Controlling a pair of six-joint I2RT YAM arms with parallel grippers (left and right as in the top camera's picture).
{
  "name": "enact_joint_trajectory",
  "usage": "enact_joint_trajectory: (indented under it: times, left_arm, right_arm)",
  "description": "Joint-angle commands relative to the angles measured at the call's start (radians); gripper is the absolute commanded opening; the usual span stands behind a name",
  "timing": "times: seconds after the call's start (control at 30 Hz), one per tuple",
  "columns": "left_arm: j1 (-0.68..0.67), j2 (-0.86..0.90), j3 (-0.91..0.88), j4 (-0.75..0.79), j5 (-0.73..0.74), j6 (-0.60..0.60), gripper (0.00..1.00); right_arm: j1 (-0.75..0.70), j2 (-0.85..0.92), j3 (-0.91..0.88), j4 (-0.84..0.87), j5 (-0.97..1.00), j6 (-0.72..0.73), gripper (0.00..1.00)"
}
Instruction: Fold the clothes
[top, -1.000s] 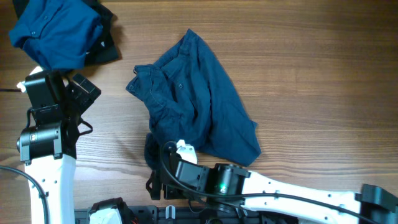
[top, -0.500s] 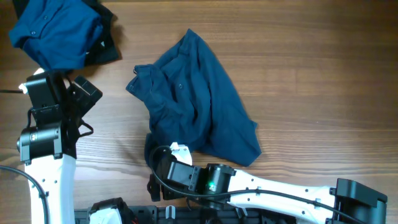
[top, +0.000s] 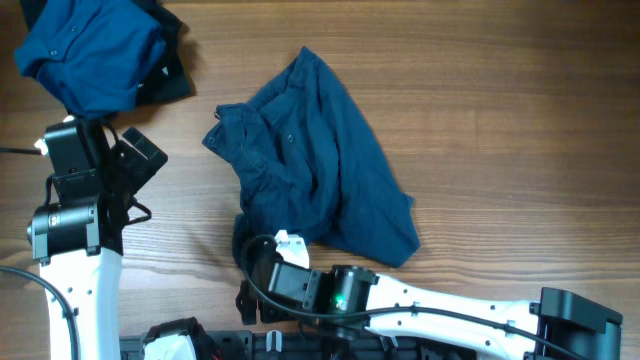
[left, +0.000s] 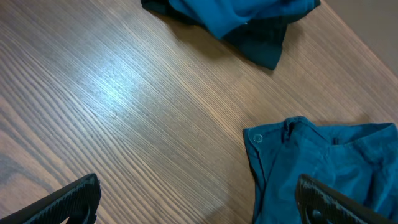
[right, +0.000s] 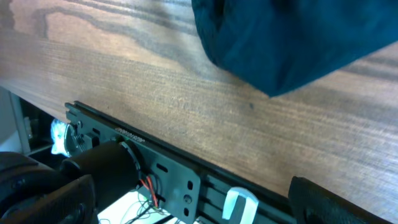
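With the left claw (left: 199, 202) and right claw (right: 196, 199) both gaping empty, the shorts (left: 323, 155) lay crumpled just ahead-right of the left and just ahead of the right, so each would best pinch one flat corner, not bunched folds.

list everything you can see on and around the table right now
navy shorts-like garment: one, dark navy, crumpled at the table's middle
blue shirt: one, brighter blue, bunched at the far left corner
dark cloth: one, near black, partly under the blue shirt
table: one, brown wood grain, under everything
mounting rail: one, black, along the table's near edge
left arm: one, white and black, near left side
right arm: one, white and black, along the near edge
left gripper: one, black, open, over bare wood
right gripper: one, black, open, at the near edge
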Motion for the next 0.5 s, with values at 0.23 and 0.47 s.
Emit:
enact_joint_trajectory:
  times: [0.23,0.47]
  left_arm:
    - [0.005,0.005,0.013,-0.013,0.019,-0.006,1.0]
    - [0.005,0.005,0.013,-0.016,0.019,-0.007,1.0]
  right_arm:
    - [0.068,0.052,-0.006,0.009,0.007,0.113,1.0]
    - [0.064,0.064,-0.006,-0.005,0.108,0.138,0.99]
